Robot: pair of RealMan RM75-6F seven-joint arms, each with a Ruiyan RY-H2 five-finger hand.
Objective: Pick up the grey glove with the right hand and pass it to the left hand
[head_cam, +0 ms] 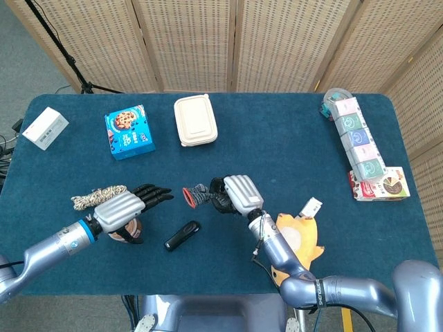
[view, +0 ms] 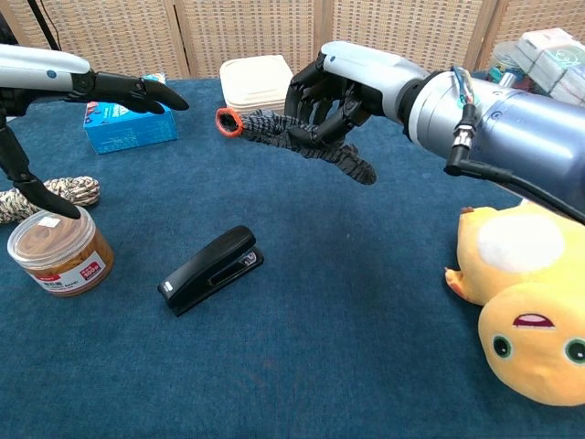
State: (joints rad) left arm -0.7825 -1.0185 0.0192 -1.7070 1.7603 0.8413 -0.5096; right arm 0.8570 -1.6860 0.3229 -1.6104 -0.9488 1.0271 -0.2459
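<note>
My right hand [head_cam: 235,194] [view: 334,87] holds the grey glove [head_cam: 199,196] [view: 292,137] in the air above the table's middle. The glove is knitted grey with a red-orange cuff [view: 226,121] that points left. My left hand [head_cam: 128,205] [view: 110,85] hovers open, fingers stretched toward the glove, a short gap away from the cuff. Its thumb hangs down over the jar in the chest view.
A black stapler [head_cam: 182,235] [view: 210,269] lies below the glove. A brown jar [view: 59,249] and a coiled rope [head_cam: 90,198] sit under my left hand. A yellow plush toy [view: 521,302], blue cookie box [head_cam: 129,131], white lunch box [head_cam: 195,120] and snack packs [head_cam: 360,142] lie around.
</note>
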